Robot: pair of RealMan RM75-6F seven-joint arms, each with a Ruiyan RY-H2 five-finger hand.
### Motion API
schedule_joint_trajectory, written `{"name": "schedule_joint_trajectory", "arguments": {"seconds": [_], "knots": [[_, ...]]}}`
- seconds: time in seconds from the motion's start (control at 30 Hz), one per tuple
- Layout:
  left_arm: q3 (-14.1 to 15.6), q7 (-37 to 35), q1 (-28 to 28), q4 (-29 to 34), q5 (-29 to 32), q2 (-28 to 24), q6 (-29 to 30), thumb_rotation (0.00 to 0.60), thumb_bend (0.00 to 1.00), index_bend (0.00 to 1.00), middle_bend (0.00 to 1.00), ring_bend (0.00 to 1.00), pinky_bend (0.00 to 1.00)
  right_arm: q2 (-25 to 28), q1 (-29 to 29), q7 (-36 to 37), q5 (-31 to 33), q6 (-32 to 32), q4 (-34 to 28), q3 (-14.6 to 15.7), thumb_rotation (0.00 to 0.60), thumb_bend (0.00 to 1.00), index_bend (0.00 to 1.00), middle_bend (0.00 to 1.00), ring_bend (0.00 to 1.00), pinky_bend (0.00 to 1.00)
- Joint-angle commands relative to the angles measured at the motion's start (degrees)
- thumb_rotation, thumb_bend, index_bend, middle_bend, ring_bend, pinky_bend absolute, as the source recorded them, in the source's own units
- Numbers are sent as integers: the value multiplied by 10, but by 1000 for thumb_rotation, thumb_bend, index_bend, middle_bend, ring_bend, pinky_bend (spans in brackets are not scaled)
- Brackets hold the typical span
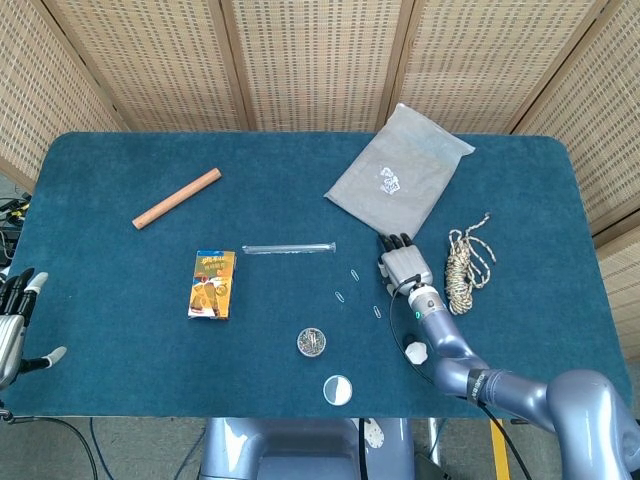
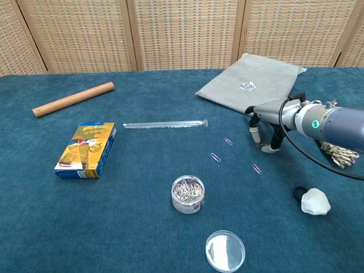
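Right hand low by grey pouch, left hand idle at worktop edge

Head view: right hand (image 1: 403,266) palm down, fingers (image 1: 392,241) together, tips touching the grey pouch (image 1: 400,170); rope bundle (image 1: 465,262) just beside. Left hand (image 1: 14,322) at the worktop (image 1: 120,300) edge, fingers spread, holding nothing; only this view shows it.

Chest view: right hand (image 2: 267,126) fingers curl down to the cloth, nothing held; paper clips (image 2: 228,141) near.

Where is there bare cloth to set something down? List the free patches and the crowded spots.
Free: the wide strip between the wooden rod and the grey bag; the left part of the table beside the box.
Crowded: around the right robot hand, with paper clips, the jar, the lid and the rope.
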State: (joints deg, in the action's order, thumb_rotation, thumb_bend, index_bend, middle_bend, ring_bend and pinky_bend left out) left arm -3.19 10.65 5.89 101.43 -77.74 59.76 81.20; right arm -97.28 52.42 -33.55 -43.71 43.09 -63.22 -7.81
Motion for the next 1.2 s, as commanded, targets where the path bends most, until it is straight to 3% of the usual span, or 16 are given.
{"name": "schedule_joint_trajectory", "arguments": {"seconds": [0.03, 0.23, 0.57, 0.8, 0.97, 1.2], "knots": [[0, 0, 0, 0, 1, 0, 0, 600, 0, 0, 0, 0, 0, -2, 0, 3, -4, 0, 4, 0, 600, 334, 582, 0, 0, 0], [0, 2, 1, 1, 0, 1, 0, 600, 0, 0, 0, 0, 0, -2, -4, 16, -22, 2, 6, 1, 600, 398, 663, 0, 0, 0], [2, -1, 0, 3, -5, -1, 2, 600, 0, 0, 0, 0, 0, 30, -10, 28, -48, 24, -38, -8, 600, 416, 668, 0, 0, 0], [4, -5, 0, 3, -9, -3, 2, 600, 0, 0, 0, 0, 0, 104, -26, 60, -110, 61, -165, -15, 600, 423, 669, 0, 0, 0], [7, -5, -1, 3, -16, -4, 2, 600, 0, 0, 0, 0, 0, 158, -37, 72, -203, 81, -273, 6, 600, 423, 669, 0, 0, 0], [8, -5, -1, 5, -20, -5, 3, 600, 0, 0, 0, 0, 0, 158, -27, 65, -262, 80, -337, 17, 600, 423, 669, 0, 0, 0]]}}
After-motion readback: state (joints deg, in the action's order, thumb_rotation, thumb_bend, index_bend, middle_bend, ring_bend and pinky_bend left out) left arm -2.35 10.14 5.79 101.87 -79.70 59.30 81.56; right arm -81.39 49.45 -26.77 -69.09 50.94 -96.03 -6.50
